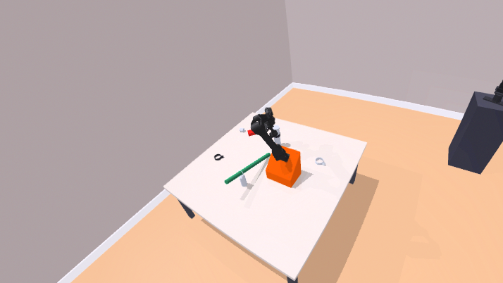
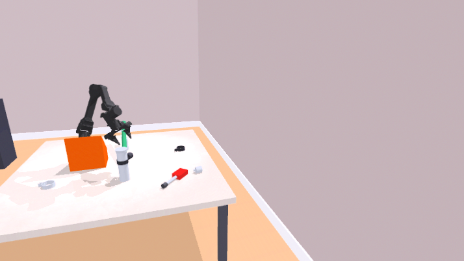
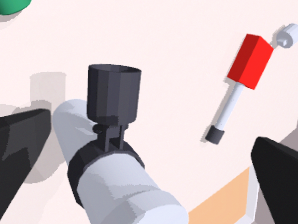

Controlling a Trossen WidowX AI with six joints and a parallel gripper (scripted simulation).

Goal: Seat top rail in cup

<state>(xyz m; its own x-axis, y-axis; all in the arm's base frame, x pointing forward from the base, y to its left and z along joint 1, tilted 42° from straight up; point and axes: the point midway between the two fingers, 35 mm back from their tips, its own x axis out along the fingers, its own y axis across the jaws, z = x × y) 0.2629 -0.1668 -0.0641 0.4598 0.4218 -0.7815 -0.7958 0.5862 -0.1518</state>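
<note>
The green rail (image 1: 248,168) (image 2: 123,136) slopes through the loop cap on a small white post (image 1: 243,180). Its cut end points toward the big white post (image 1: 277,139) (image 2: 123,170) (image 3: 129,199) but stops short of it. A dark brace band (image 2: 123,161) (image 3: 83,165) wraps the big post's upper part. The dark rail-end cup (image 2: 130,156) (image 3: 113,92) hangs from the band, and the wrist view shows it empty. My gripper (image 1: 272,131) (image 2: 121,134) (image 3: 154,133) is open and empty, just above the big post and the cup. It touches nothing.
The arm stands on an orange block (image 1: 283,169) (image 2: 85,152). A red-handled tool (image 1: 251,132) (image 2: 179,173) (image 3: 250,62), a small white cap (image 2: 197,169), a black ring (image 1: 219,158) (image 2: 179,149) and a white ring (image 1: 320,163) (image 2: 47,184) lie on the table. A dark cabinet (image 1: 475,134) stands apart on the floor.
</note>
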